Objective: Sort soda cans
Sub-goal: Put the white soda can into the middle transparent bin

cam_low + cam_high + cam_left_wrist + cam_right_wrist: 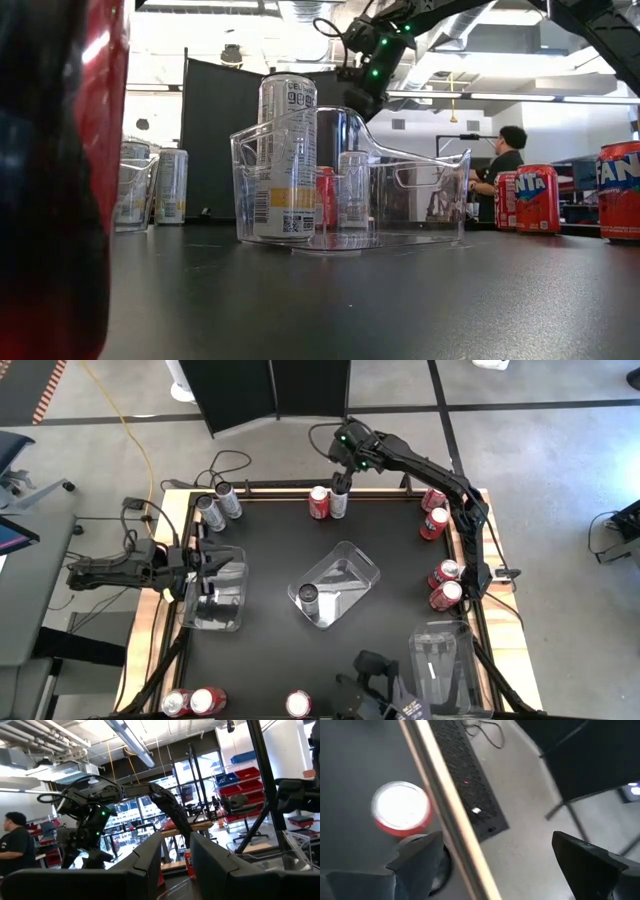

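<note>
The black table top [270,550] with its wooden rim carries three clear rectangular plastic trays: one by the left edge [214,592], one in the middle [345,575] and one near the front right corner [443,660]. The middle tray holds one upright silver-grey soda can with a dark top [309,596].

The right arm reaches over the back edge; its right gripper [340,482] hangs with fingers spread wide above a silver-grey can [338,502], which stands just beside a red soda can with a silver top [319,502]. The left gripper [205,571] rests over the left tray, fingers close together with a narrow gap, nothing visibly held.

Other cans stand along the edges: two silver-grey ones at the back left corner [219,505], red pairs at the back right corner [434,512], the right edge [446,584] and the front left corner [195,703], and a single red can at the front edge [298,705].
</note>
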Robot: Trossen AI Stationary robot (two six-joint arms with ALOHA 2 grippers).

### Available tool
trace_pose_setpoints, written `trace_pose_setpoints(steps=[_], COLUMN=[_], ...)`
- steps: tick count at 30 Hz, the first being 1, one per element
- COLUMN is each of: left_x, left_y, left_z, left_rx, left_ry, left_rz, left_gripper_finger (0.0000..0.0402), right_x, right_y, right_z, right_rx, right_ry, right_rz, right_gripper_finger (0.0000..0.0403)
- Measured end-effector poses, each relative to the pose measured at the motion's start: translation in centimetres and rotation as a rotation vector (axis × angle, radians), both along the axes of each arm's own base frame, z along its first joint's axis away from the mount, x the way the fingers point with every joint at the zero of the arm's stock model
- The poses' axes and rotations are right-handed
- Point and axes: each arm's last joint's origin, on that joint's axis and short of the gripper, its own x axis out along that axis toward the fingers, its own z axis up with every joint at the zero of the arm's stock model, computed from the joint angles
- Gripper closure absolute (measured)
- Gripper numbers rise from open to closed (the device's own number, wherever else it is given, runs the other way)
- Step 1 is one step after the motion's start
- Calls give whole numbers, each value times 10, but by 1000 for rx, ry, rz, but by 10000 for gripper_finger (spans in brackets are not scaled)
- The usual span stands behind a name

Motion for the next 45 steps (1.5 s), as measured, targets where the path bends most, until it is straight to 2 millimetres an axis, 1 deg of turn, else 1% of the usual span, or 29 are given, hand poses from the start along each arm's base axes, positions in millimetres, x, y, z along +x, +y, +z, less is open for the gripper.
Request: trace_pose_setpoints(steps=[3,9,13,18,21,24,27,30,36,38,41,45], left_x=[0,0,0,0,0,0,0,0,0,0,0,0], left_y=[0,0,0,0,0,0,0,0,0,0,0,0], left_z=[0,0,0,0,0,0,0,0,0,0,0,0], left_rx=[2,2,5,6,6,6,6,5,4,6,9,12], left_ry=[-1,0,0,0,1,0,0,0,0,0,4,6], left_rz=[1,1,2,2,2,2,3,2,2,2,4,5], left_gripper_finger=[301,301,301,301,301,301,301,301,301,301,301,301], right_x=[0,-8,-8,-8,-11,-14,-15,-18,-20,-21,-21,-22], right_y=[1,2,1,4,6,5,4,1,-1,1,1,5], right_z=[-1,-5,-5,-6,-8,-9,-8,-8,-10,-6,7,26], right_rx=[23,68,27,12,16,-24,-60,-55,33,48,63,164], right_ry=[-8,59,84,132,189,254,262,263,219,209,150,17], right_rz=[-8,-22,-55,-25,-7,-51,-126,-150,-70,-50,-12,125], right_gripper_finger=[6,5,9,9,9,9,9,9,5,4,4,4])
